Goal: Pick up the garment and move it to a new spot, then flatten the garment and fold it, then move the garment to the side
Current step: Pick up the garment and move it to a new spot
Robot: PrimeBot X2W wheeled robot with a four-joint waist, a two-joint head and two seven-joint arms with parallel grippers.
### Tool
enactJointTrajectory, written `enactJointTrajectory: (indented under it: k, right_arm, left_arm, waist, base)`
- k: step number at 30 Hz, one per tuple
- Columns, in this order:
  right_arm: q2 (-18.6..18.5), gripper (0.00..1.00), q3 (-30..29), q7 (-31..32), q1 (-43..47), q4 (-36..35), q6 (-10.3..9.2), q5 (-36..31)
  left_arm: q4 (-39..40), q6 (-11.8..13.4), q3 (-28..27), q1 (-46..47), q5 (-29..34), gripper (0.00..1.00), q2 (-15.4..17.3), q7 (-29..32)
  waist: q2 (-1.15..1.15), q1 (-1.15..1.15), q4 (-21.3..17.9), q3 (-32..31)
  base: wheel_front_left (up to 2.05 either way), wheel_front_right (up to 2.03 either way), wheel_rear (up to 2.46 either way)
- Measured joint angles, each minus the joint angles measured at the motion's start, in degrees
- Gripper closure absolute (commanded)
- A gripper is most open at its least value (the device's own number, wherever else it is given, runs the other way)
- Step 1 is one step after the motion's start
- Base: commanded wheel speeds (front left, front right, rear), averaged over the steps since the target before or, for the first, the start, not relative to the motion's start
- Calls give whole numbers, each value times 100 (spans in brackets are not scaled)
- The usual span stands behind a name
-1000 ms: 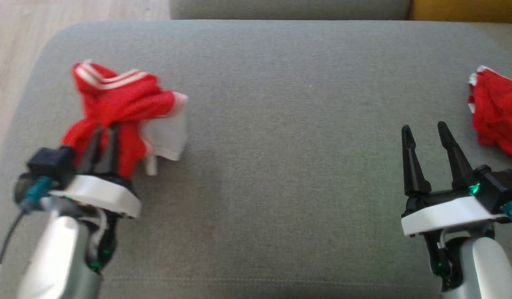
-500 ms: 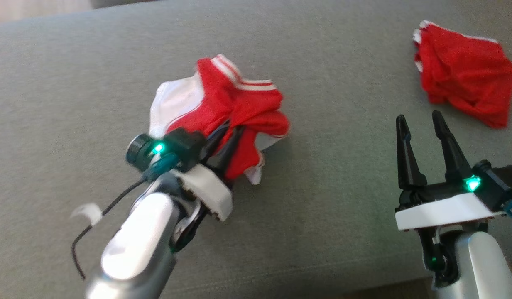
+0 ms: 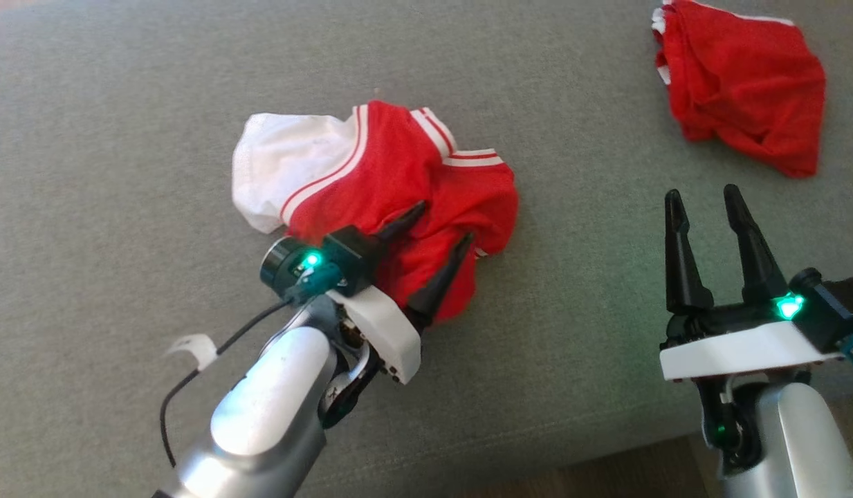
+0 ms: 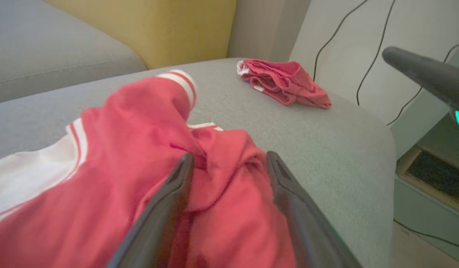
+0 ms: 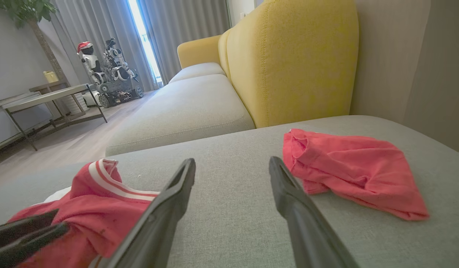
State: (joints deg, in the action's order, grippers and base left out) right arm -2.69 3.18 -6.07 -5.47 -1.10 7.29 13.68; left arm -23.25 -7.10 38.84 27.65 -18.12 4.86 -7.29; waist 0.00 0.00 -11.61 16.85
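On the grey cushion [image 3: 122, 104], the garment [image 3: 398, 162] lies with bare upholstery around.

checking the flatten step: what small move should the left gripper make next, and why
Probably lift the open left gripper clear of the crumpled red-and-white fabric garment on the grey cushion: its fingers straddle bunched folds without pinching, so flattening needs an edge grip.

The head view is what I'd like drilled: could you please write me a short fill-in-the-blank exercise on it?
The left gripper is ____, not shut, over the red-and-white garment. The right gripper holds ____. The plain red garment lies on a ____ cushion.
Missing words: open; nothing; grey.
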Motion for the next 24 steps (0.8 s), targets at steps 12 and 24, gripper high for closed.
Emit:
enactJointTrajectory:
  k: [12, 24]
  right_arm:
    - [0, 0, -136, 208, 19, 81, 0, -261]
    - [0, 0, -236, 426, 165, 121, 0, -443]
  left_arm:
    - [691, 872, -1212, -581, -477, 0, 313, -627]
    - [836, 1324, -2119, -1365, -624, 0, 784, -700]
  waist:
    - [0, 0, 692, -486]
    - [0, 0, 1241, -874]
  base:
    - [0, 0, 0]
    - [0, 0, 0]
